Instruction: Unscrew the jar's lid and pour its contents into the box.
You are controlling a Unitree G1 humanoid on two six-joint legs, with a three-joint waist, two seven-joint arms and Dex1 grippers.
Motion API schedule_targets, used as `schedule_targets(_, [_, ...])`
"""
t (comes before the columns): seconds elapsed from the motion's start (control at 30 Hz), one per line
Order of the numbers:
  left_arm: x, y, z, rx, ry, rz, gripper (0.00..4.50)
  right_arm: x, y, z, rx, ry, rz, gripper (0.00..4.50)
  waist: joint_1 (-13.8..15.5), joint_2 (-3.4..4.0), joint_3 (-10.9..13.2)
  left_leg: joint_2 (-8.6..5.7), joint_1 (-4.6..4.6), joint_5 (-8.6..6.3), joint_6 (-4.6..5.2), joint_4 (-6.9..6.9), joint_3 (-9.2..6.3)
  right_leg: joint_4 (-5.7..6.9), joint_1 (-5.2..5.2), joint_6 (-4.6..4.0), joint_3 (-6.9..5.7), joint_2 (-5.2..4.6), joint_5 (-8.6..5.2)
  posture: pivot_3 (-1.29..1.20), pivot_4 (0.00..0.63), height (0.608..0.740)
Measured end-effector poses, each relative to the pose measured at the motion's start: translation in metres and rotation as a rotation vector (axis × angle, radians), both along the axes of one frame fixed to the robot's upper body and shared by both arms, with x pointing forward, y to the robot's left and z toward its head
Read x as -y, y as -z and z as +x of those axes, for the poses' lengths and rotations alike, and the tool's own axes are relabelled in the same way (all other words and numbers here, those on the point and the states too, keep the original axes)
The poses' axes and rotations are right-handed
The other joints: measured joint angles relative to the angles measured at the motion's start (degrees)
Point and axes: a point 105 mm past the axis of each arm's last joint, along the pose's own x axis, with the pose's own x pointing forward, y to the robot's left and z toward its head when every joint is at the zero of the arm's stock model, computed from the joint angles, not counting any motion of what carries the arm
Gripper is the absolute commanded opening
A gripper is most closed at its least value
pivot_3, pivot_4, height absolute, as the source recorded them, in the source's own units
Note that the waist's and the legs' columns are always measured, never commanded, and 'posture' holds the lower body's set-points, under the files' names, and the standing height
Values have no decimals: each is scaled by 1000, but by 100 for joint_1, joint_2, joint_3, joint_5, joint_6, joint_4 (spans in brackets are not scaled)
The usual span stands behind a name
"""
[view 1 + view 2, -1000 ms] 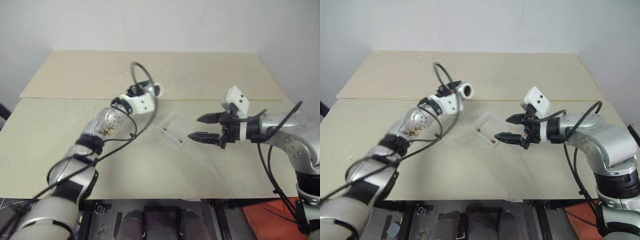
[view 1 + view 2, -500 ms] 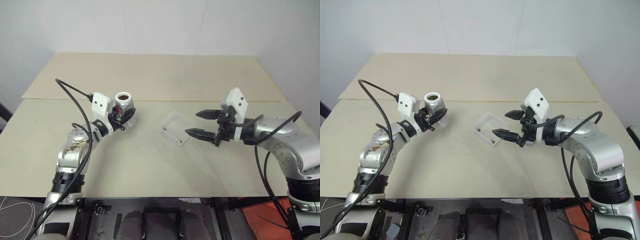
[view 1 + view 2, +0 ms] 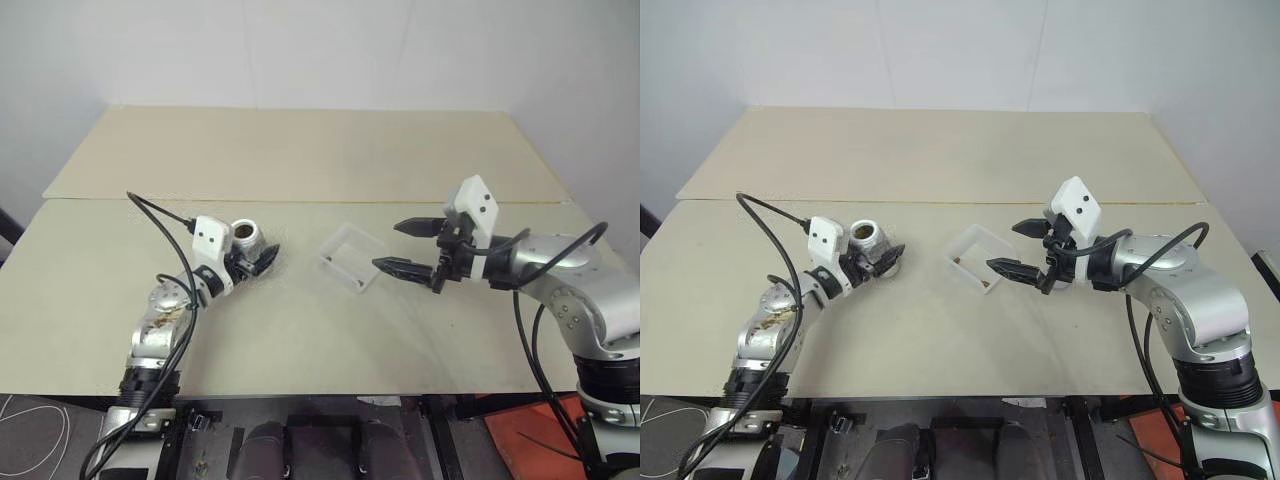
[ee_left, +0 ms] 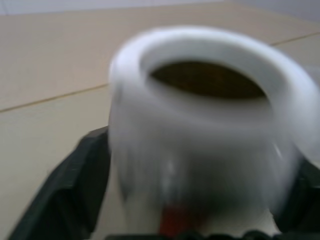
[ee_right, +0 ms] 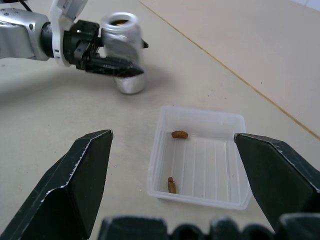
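The jar (image 3: 247, 238) stands upright and lidless on the table, left of centre, with dark brown contents (image 4: 205, 80) showing in its mouth. My left gripper (image 3: 262, 262) is open, level with the table, with one finger on either side of the jar's lower body. The clear box (image 3: 352, 255) lies near the middle of the table, and two brown pieces (image 5: 179, 134) rest inside it. Just right of the box hovers my right gripper (image 3: 386, 246), open and empty, pointing at it. The lid is out of view.
The table (image 3: 300, 340) is two beige boards with a seam across the back. A black cable (image 3: 160, 215) loops from my left wrist over the table's left side. Walls close the far side.
My left arm swung back left from over the box and came down. The jar went from tipped to upright and now rests on the table. The right gripper kept its place.
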Motion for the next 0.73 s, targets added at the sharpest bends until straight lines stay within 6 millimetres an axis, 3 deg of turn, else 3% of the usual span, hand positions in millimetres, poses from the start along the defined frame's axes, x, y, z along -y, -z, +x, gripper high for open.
schedule_targets(0.13, [-16, 0, -14, 1, 17, 68, 4479, 2, 1, 1, -2, 5, -5, 4500, -25, 0, 0, 5, -1, 0, 0, -3, 2, -1, -5, -1, 2, 0, 0, 0, 150, 740])
schedule_targets(0.4, [-69, -45, -76, -3, 221, 228, 4479, 13, 14, -3, -44, 27, -35, 4500, -80, 1, 0, 11, 4, -1, -2, -10, 9, 1, -10, -4, 2, -10, -3, 0, 150, 740])
schedule_targets(0.6, [-83, -74, -124, -17, 429, 225, 4479, 13, 11, -5, -16, -3, -34, 4500, -95, 2, 0, 14, 5, -1, -3, -16, 14, -2, -12, -7, -1, -9, -6, 0, 150, 740])
schedule_targets(0.73, [-93, -86, -136, -22, 421, 222, 4479, 12, 10, -6, 0, -24, -32, 4500, -91, 2, 0, 12, 20, 0, -4, -25, 18, -4, -4, -7, 1, -10, -8, 0, 150, 740])
